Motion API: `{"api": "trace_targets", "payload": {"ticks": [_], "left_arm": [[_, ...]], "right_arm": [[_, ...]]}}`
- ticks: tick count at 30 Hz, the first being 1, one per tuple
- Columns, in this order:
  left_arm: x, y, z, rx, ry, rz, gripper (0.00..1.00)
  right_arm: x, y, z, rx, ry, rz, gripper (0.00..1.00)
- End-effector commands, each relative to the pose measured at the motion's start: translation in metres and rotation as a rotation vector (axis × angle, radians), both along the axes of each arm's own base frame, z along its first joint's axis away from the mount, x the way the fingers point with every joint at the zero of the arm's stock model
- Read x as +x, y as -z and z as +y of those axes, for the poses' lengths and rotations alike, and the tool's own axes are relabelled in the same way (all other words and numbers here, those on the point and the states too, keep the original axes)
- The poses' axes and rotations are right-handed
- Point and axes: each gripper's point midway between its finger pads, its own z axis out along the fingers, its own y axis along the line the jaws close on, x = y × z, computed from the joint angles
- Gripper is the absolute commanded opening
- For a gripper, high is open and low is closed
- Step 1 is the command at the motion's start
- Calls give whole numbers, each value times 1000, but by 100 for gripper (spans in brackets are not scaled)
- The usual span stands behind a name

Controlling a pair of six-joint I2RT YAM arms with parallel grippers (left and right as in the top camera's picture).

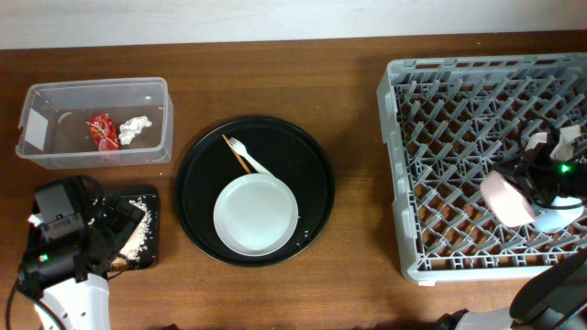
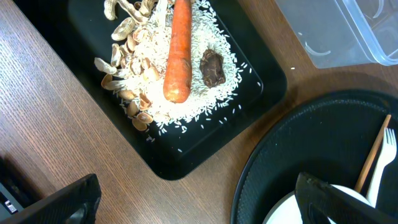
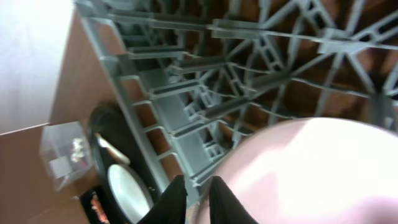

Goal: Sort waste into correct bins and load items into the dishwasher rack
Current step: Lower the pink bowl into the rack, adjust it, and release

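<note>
Where the left arm (image 1: 60, 240) overlaps, the black tray (image 1: 152, 196) is partly hidden.

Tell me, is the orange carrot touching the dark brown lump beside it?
Apart. The left wrist view shows white rice between the carrot and the dark brown lump.

The round tray (image 1: 312, 183) is sitting mid-counter (image 1: 358, 275), carrying the plate (image 1: 255, 215), with the fork (image 1: 246, 154) lying at the plate's eleven o'clock. From the round tray, the tub (image 1: 55, 92), holding wrapper (image 1: 101, 130) and tissue (image 1: 135, 129), is resting at ten o'clock, the shallow tray (image 2: 261, 87) at eight and the rack (image 1: 459, 119) at three.
</note>
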Motion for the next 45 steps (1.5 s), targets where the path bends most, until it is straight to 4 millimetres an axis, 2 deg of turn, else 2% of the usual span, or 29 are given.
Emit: {"api": "trace_targets", "payload": {"ticks": [1, 4, 8, 10, 15, 18, 25, 26, 28, 30, 33, 35, 37, 45], "left_arm": [[2, -8, 3, 13, -17, -25, 99], [2, -8, 3, 12, -17, -25, 99], [2, -8, 3, 12, -17, -25, 99], [2, -8, 3, 13, -17, -25, 99], [2, -8, 3, 12, -17, -25, 99], [2, -8, 3, 13, -17, -25, 99], [2, -8, 3, 13, -17, -25, 99], [2, -8, 3, 12, -17, -25, 99], [2, -8, 3, 13, -17, -25, 99], [2, -8, 3, 12, -17, -25, 99], [2, -8, 3, 13, -17, -25, 99], [2, -8, 3, 12, -17, -25, 99], [2, -8, 3, 12, -17, -25, 99], [2, -8, 3, 12, -17, -25, 99]], "right_arm": [[-6, 5, -17, -90, 48, 76, 17], [-3, -1, -11, -55, 39, 43, 17], [10, -30, 18, 122, -33, -127, 16], [10, -31, 20, 129, -36, -127, 16], [-10, -1, -2, -64, -22, 46, 23], [-7, -6, 3, -92, -41, 28, 28], [-13, -31, 10, -304, -32, 36, 40], [-16, -35, 9, -351, -18, 53, 43], [-21, -38, 10, -441, -2, 92, 61], [-22, -33, 13, -524, -2, 148, 73], [-25, -15, 8, -635, 69, 271, 74], [-19, -1, 21, -643, 34, 308, 75], [-16, 5, 29, -644, 22, 323, 75], [-15, 29, 28, -679, 25, 428, 75]]}}
